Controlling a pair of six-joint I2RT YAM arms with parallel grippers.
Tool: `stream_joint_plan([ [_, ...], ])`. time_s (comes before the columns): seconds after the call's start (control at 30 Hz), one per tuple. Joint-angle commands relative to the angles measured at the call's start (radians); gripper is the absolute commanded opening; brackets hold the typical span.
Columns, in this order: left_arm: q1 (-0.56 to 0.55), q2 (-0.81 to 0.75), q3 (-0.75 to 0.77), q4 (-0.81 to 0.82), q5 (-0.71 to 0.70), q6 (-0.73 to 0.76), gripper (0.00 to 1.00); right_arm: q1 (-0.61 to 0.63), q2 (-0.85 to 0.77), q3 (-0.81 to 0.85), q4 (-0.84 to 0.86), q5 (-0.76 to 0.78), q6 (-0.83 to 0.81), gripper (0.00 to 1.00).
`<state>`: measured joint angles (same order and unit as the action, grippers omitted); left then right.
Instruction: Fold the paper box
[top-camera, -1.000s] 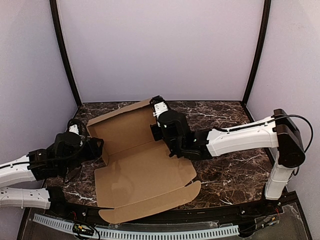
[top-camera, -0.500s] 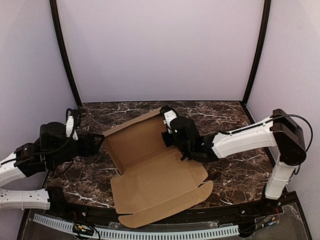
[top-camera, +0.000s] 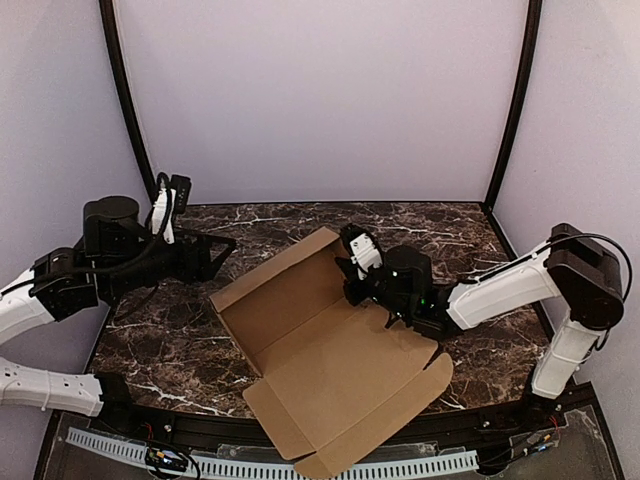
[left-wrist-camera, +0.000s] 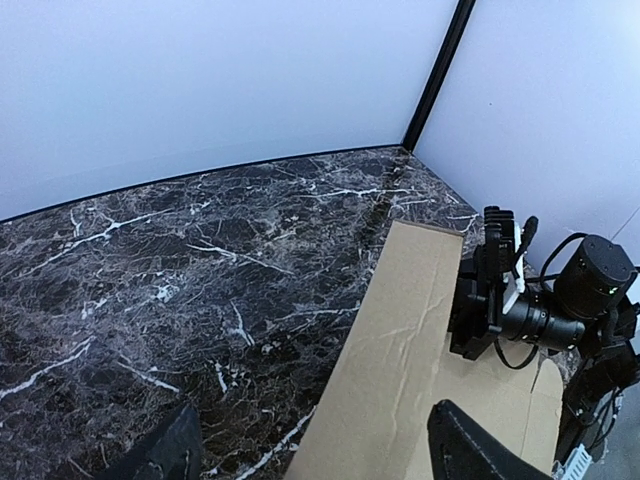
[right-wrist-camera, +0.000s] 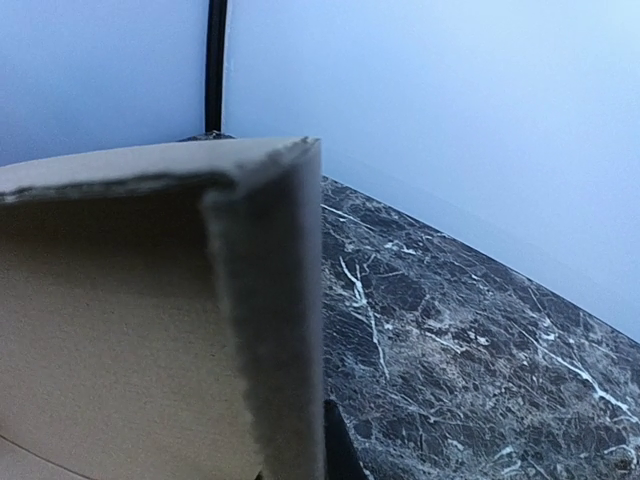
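The paper box is a flat brown cardboard sheet lying diagonally on the marble table, with its rear panel tilted up. My right gripper is shut on the far right corner flap; in the right wrist view the flap's edge stands between the jaws, and one dark fingertip shows beside it. My left gripper is open and empty, raised above the table to the left of the box. In the left wrist view its fingers spread wide over the rear panel's edge without touching it.
The dark marble table is closed in by white walls and black corner posts. The box's front flap hangs over the near table edge. The right arm's wrist shows in the left wrist view beyond the cardboard.
The box has slid to the right and turned, drawn by my right gripper. My left gripper has left the box's left edge and risen up and back.
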<state>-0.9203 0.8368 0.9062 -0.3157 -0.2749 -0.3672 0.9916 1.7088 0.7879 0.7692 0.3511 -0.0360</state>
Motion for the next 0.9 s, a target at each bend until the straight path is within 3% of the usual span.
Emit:
stream_joint_plan([
  [0.0, 0.000, 0.131, 0.087, 0.039, 0.032, 0.079, 0.77, -0.028, 0.001, -0.015, 0.205, -0.199, -0.034, 0.00],
  [0.3, 0.042, 0.338, 0.229, 0.095, 0.141, 0.078, 0.72, -0.077, 0.107, 0.034, 0.307, -0.339, -0.043, 0.00],
  [0.87, 0.050, 0.533, 0.278, 0.108, 0.196, 0.066, 0.67, -0.082, 0.258, 0.090, 0.393, -0.347, -0.022, 0.00],
])
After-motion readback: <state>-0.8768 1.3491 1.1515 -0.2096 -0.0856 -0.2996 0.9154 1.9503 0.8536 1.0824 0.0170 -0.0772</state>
